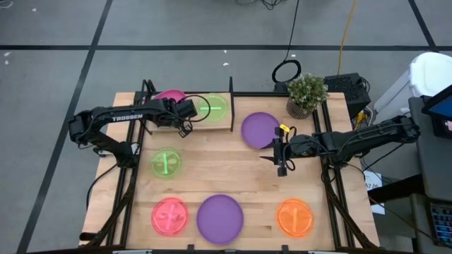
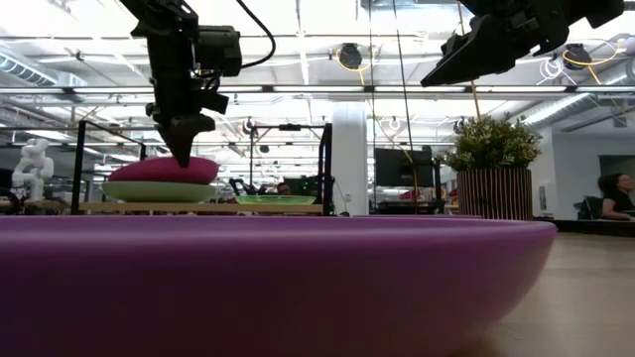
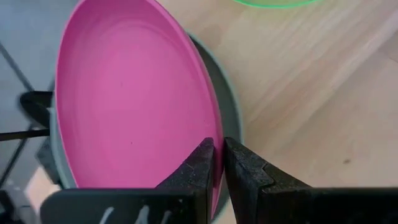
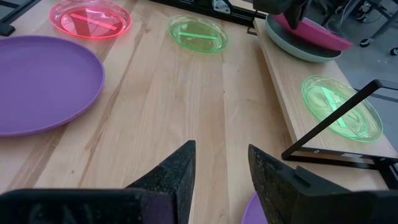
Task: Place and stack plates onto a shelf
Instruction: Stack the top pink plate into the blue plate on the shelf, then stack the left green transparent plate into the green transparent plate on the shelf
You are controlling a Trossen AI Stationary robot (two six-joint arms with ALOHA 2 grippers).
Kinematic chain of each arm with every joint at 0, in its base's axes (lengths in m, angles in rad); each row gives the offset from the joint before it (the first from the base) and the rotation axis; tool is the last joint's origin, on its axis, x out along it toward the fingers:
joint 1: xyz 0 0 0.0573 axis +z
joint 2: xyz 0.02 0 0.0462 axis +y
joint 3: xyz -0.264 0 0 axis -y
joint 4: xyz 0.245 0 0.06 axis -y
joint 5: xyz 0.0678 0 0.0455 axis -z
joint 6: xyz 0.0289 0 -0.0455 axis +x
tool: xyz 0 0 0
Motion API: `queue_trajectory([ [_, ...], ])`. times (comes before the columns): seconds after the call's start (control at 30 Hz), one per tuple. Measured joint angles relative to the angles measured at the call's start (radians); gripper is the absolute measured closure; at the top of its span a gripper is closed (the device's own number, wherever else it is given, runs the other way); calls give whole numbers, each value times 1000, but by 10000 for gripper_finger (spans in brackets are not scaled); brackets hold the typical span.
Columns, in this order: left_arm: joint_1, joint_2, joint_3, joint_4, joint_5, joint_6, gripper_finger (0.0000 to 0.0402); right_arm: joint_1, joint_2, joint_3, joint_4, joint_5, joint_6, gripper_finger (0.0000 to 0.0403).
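A tilted magenta plate (image 3: 130, 93) lies in a mint-green plate (image 3: 231, 109) on the left part of the shelf (image 1: 224, 124). My left gripper (image 3: 219, 146) stands over the magenta plate's rim, shut on it; in the low view its fingertips (image 2: 186, 156) point down at the magenta plate (image 2: 169, 169). A neon green plate (image 1: 212, 108) rests flat on the shelf's right part. My right gripper (image 4: 221, 168) is open and holds nothing, hovering above the table beside a purple plate (image 1: 258, 130). My left gripper pinches the magenta plate's rim (image 3: 211, 132) between its two fingers, one inside the plate and one outside. The fingers come from above, pointing down. The plate sits tilted, its far side resting in the mint-green plate.
On the table lie a neon green plate (image 1: 166, 164), a pink-red plate (image 1: 169, 215), a second purple plate (image 1: 219, 217) and an orange plate (image 1: 294, 216). A potted plant (image 1: 306, 93) stands at the far right. The shelf's black rod frame (image 4: 329, 121) rises around the board.
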Motion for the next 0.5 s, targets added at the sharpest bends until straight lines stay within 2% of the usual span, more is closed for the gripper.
queue_trajectory([
  [0.27, 6, 0, 0, 2, 11, -9, 293, 0, 0, 0, 0, 0, 0, 273],
  [0.5, -2, 0, 0, 2, 10, -9, 259, 0, 0, 0, 0, 0, 0, 273],
])
